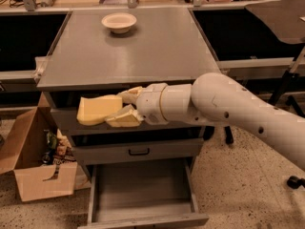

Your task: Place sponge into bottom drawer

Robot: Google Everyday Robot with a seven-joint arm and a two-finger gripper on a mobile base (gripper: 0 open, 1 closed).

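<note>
1. Note the gripper (119,108) in front of the top drawer face (64,123), just below the front edge of the cabinet top (152,56), reaching in from the right on a thick white arm (228,104).
2. Record jaws pinching the sponge (96,109), with one tan finger over its right end and one beneath.
3. Place the sponge in the air, jutting left from the gripper, roughly level, yellow and thick (contact with the drawer face behind cannot be told).
4. Find the bottom drawer (143,187) pulled out at floor level, plain grey floor showing, well below the sponge and somewhat to its right.
5. Log the middle drawer (109,152) as shut, black pull handle at centre.
6. Log the cabinet top as a flat grey slab, carrying a white bowl (118,22) upright near its far edge, left of centre.
7. Note a cardboard box (33,168) open on the floor just left of the cabinet, mixed items inside, too dim to name.
8. Note speckled flooring (238,190) all round, a black caster (291,181) at far right, and dark bench bays with pale rails behind on both sides.
</note>
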